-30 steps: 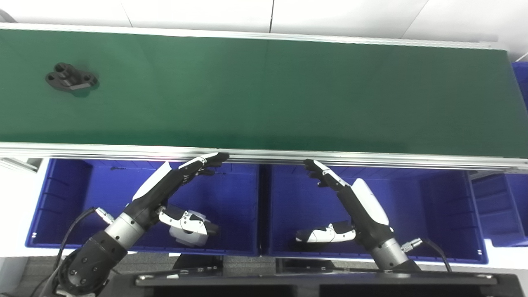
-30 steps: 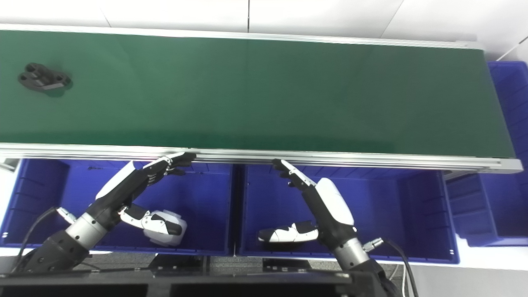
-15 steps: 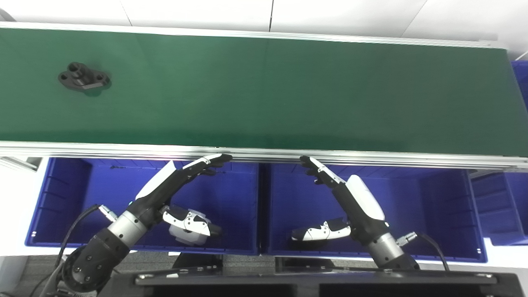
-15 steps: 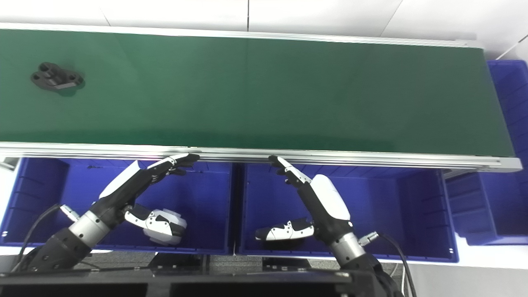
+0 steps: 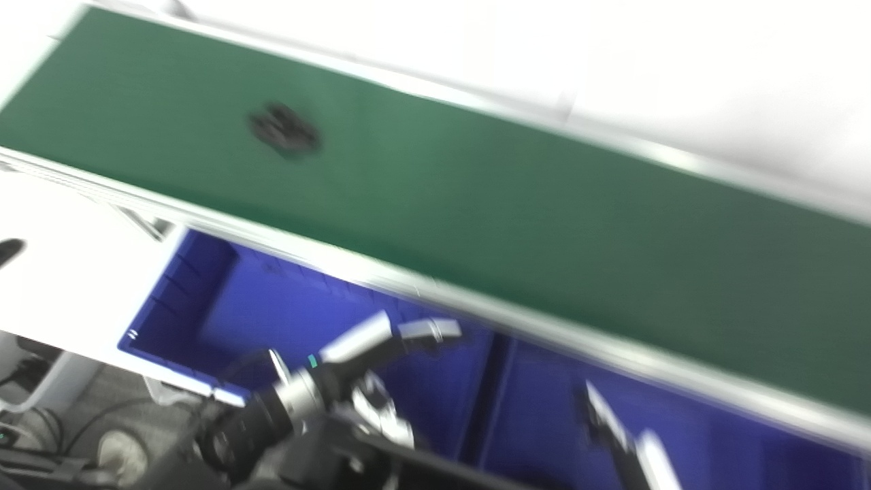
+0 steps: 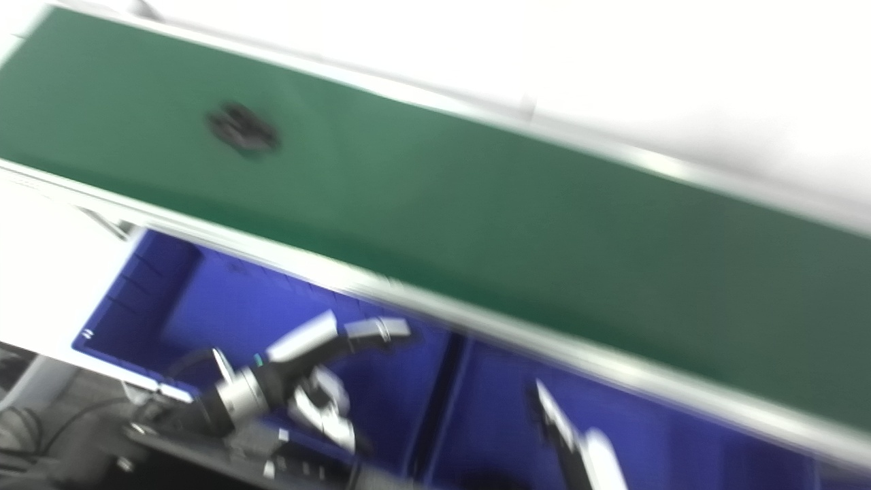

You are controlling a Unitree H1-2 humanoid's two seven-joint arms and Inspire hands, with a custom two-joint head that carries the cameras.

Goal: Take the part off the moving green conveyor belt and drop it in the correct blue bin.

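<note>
Both views are blurred and tilted. A black part (image 5: 284, 131) lies on the green conveyor belt (image 5: 544, 204), toward its left end. My left hand (image 5: 371, 347) hovers over the left blue bin (image 5: 204, 299), below the belt's near rail and well short of the part; its fingers are stretched out with nothing in them. Only part of my right hand (image 5: 616, 435) shows at the bottom edge, over the right blue bin (image 5: 537, 415); its fingers are too blurred to read.
The belt's aluminium rail (image 5: 422, 286) runs between the bins and the belt. A white surface (image 5: 61, 272) lies left of the bins, with cables and floor (image 5: 41, 435) below it.
The whole picture has swung and tilted, so the camera has moved. The part has travelled rightward along the belt. Both hands stay over the bins.
</note>
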